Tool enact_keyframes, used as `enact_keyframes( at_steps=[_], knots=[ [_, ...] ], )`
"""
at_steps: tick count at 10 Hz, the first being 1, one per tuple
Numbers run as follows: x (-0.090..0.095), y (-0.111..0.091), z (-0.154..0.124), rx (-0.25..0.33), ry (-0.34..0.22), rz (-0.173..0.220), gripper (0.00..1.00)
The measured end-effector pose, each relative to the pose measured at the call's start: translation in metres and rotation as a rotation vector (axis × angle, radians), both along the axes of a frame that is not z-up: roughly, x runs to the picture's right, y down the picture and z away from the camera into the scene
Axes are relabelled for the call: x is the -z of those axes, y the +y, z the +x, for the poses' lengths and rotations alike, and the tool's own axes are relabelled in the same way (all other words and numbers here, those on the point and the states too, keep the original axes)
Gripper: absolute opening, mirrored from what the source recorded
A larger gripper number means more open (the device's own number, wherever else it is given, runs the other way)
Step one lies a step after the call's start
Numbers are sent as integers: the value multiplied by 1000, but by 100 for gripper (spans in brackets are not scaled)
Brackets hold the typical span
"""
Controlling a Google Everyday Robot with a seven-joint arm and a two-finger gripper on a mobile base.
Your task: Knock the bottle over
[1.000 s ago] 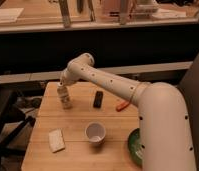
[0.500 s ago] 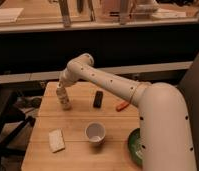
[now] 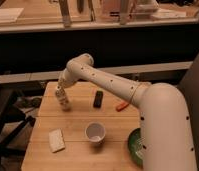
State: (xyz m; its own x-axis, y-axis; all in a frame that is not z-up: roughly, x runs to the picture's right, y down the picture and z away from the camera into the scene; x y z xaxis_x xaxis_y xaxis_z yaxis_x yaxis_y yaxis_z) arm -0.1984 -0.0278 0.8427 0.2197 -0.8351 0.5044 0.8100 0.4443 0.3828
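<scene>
The bottle, small and pale with a light cap, stands on the wooden table near its far left corner, leaning slightly with its top to the left. My gripper is shut and sits right at the bottle's top, reaching down from the white arm. I cannot tell whether it touches the bottle. The arm stretches in from the right, and its large body fills the lower right of the view.
A black rectangular block lies right of the bottle, with a small orange object to its right. A white cup stands near the table's middle front. A pale flat piece lies front left. A green bowl shows beside the arm.
</scene>
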Motion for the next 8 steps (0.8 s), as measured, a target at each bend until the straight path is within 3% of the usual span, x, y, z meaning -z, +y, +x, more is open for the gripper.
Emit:
enact_keyframes(
  at_steps=[8],
  knots=[
    [18, 14, 5, 71, -47, -20, 0]
  ],
)
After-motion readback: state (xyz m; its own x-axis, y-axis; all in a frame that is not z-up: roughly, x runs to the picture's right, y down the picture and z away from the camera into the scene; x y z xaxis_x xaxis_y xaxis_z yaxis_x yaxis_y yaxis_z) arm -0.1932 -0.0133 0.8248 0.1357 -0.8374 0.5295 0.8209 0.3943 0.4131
